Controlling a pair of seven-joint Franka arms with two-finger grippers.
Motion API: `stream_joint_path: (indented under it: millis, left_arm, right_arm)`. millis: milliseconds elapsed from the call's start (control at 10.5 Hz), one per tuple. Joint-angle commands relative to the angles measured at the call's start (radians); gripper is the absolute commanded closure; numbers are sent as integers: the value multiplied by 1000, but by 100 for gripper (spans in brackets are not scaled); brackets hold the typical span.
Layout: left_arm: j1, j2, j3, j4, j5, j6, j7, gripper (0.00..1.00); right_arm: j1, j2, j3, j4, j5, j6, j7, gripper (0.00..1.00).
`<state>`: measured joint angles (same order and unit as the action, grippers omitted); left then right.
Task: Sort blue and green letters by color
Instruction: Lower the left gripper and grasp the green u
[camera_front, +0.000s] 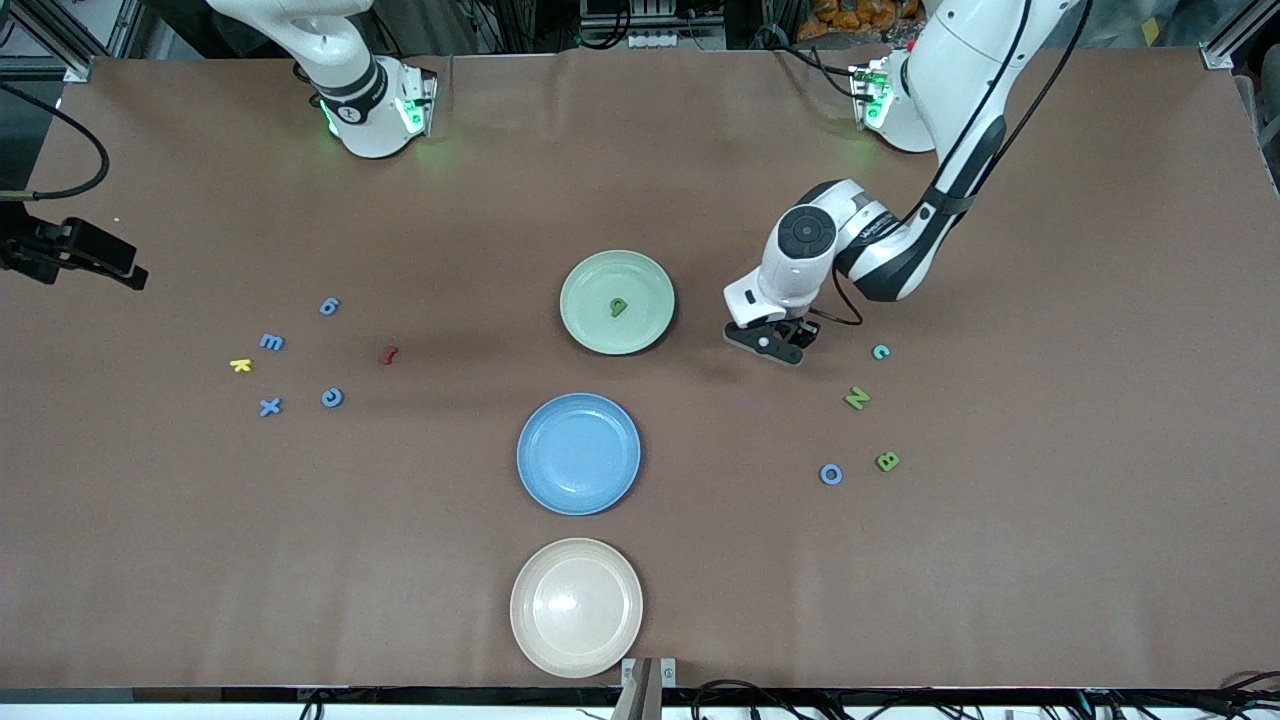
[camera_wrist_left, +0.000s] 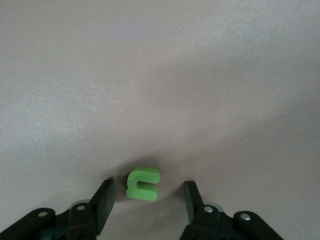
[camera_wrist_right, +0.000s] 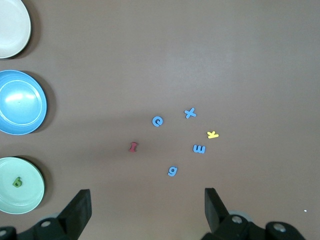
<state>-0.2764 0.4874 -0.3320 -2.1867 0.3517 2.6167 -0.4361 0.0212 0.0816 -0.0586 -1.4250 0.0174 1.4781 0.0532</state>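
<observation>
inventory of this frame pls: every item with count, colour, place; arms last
Plates: 3 in a row mid-table; green plate farthest from the front camera, blue plate, cream plate nearest.
Green letters: 5; one on the green plate; one between the left gripper's fingers; C, N, B toward the left arm's end.
Blue letters: 5; O beside the B; four toward the right arm's end.
Yellow letter: 1, among those four.
Dark red letter: 1, between that cluster and the plates.
Left gripper: open, low beside the C.
Right gripper: open, waiting high over its end.
</observation>
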Motion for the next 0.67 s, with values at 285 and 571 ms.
stream_joint_path:
  millis: [285, 571]
  left_arm:
    - [13, 10, 8, 7, 32, 31, 5, 100]
    - [11, -27, 2, 18, 23, 26, -82, 100]
  right_arm:
    - [2, -10, 3, 3, -14, -7, 0, 0]
    - [2, -3, 3, 1, -16, 4, 2, 0]
